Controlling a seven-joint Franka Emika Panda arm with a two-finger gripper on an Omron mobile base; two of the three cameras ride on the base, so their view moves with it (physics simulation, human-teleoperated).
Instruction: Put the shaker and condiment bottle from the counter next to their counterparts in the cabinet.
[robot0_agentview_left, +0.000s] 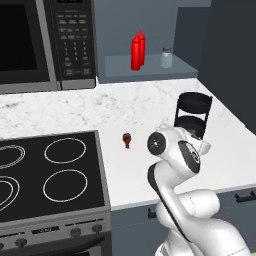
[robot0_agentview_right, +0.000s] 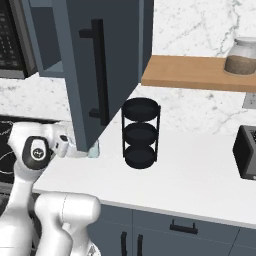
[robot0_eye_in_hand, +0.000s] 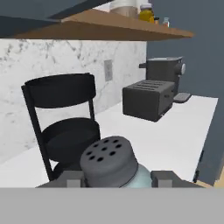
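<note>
A black microwave with a keypad (robot0_agentview_left: 75, 40) stands at the back left, above a black four-ring stovetop (robot0_agentview_left: 50, 172). A tiny brown knobbed piece (robot0_agentview_left: 127, 139) sits just right of the stovetop. A black three-tier round rack (robot0_agentview_right: 141, 133) stands near the wall. A wooden shelf (robot0_agentview_right: 195, 73) above it carries a glass jar (robot0_agentview_right: 241, 56). A dark toaster (robot0_eye_in_hand: 150, 100) sits further along, a coffee machine (robot0_eye_in_hand: 165, 72) behind it
</note>
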